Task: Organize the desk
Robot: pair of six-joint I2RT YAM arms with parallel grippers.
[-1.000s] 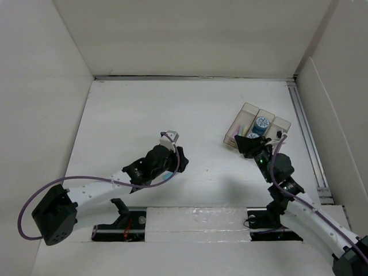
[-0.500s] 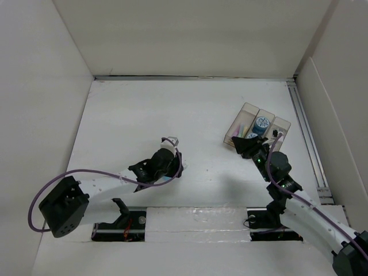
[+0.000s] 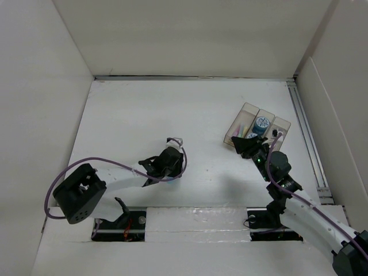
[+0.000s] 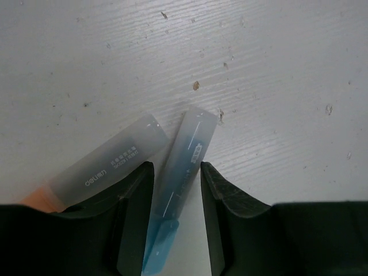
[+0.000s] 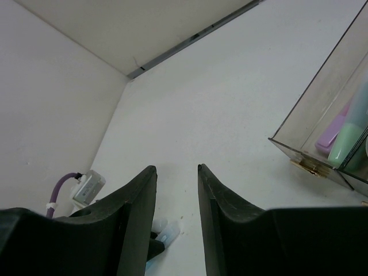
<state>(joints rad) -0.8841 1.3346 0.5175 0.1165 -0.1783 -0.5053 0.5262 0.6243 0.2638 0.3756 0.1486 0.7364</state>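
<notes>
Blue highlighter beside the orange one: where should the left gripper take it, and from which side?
Mid-barrel, from straight above, with a finger on each long side. The blue highlighter lies flat on the desk; the orange highlighter splays away from it toward the cap end, leaving room there.

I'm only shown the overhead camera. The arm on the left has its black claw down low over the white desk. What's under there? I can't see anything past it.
Observer: Its wrist camera shows the left gripper straddling a blue highlighter with a frosted barrel, lying flat on the desk.
Operator: Just that one pen?
Observer: No, an orange highlighter lies right beside it, outside the jaws.
Operator: And on the other side, by the clear tray?
Observer: The right gripper is open, its jaws apart with nothing between them.
</notes>
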